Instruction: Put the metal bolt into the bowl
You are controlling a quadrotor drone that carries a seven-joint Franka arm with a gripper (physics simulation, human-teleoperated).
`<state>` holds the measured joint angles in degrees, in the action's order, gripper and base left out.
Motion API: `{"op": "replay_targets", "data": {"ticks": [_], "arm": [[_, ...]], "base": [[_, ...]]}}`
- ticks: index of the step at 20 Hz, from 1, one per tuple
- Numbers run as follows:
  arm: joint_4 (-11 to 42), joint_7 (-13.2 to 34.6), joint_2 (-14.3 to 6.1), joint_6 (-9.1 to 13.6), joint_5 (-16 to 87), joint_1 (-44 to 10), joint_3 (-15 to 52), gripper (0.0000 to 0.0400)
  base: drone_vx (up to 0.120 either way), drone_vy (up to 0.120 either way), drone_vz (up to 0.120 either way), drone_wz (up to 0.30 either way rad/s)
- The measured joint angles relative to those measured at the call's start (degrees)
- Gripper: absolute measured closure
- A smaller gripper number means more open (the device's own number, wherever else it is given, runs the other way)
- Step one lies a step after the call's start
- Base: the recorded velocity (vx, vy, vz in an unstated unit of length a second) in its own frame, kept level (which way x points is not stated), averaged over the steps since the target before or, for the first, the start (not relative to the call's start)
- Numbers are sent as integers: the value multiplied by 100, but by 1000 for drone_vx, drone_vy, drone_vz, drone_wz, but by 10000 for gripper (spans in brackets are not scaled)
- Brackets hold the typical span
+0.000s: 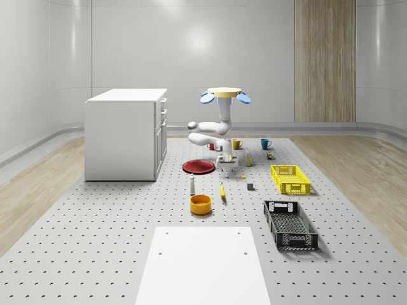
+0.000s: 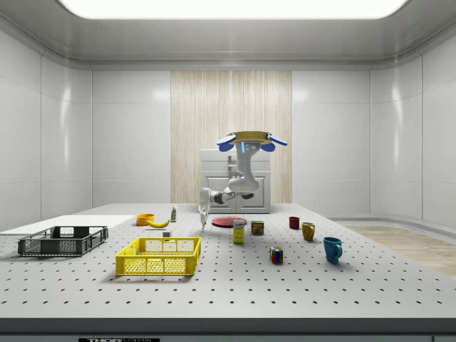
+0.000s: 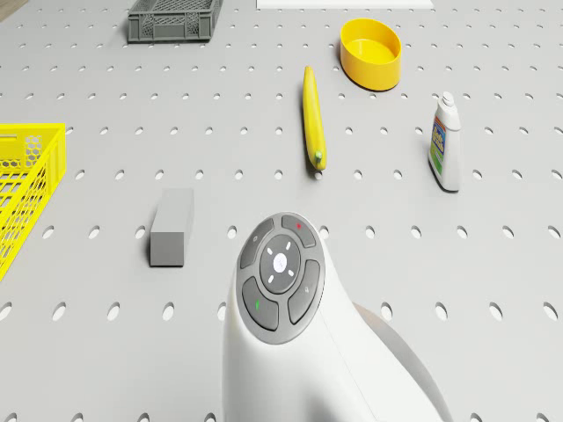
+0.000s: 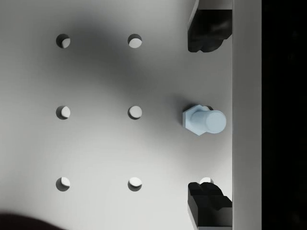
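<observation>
The black two-finger gripper (image 4: 206, 117) stands wide open and holds nothing; the pale blue hex-headed metal bolt (image 4: 203, 120) stands upright on the grey perforated table (image 4: 96, 143) midway between the jaws, touching neither. The drone (image 1: 225, 94) hovers above them. The round yellow bowl (image 1: 200, 204) sits well apart, beyond a yellow banana (image 1: 222, 190).
</observation>
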<state>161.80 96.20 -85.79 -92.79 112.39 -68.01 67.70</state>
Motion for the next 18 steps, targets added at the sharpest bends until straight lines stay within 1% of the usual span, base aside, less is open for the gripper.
{"op": "replay_targets", "data": {"ticks": [8, 18], "arm": [[-253, 9, 96, -23, 67, -235, -51, 0], [-355, -69, 101, -95, 165, -233, -161, 0]], "base": [[0, 0, 0, 0], [0, 0, 0, 0]]}}
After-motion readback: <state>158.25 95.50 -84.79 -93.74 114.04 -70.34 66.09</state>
